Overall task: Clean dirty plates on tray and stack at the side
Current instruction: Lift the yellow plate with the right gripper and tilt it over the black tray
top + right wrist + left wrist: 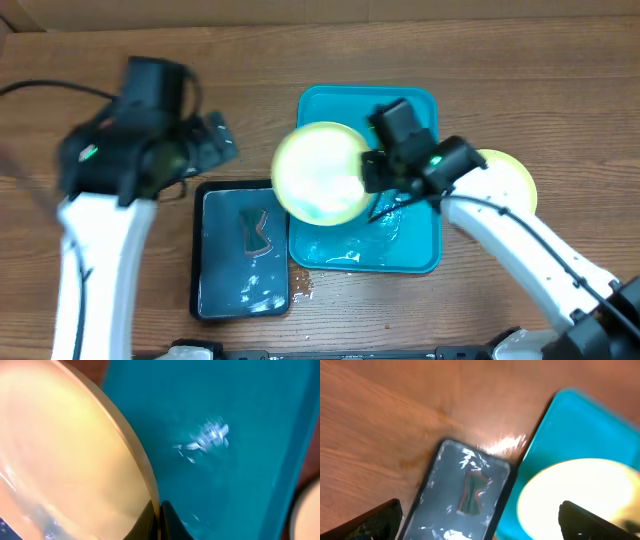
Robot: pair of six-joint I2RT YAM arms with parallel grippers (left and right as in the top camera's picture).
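Observation:
My right gripper [372,172] is shut on the rim of a yellow-green plate [320,172] and holds it lifted over the left side of the turquoise tray [420,255]. In the right wrist view the fingers [160,520] pinch the plate's edge [75,460] above the wet tray floor [235,435]. A second plate [510,178] lies on the table just right of the tray. My left gripper [215,140] is open and empty, above the table left of the tray; its wrist view shows the held plate [580,495] and the tray [580,425].
A dark rectangular basin [243,250] with water and a dark sponge-like object [256,232] sits left of the tray; it also shows in the left wrist view [465,490]. Water drops lie on the table by the tray's front left corner [303,288].

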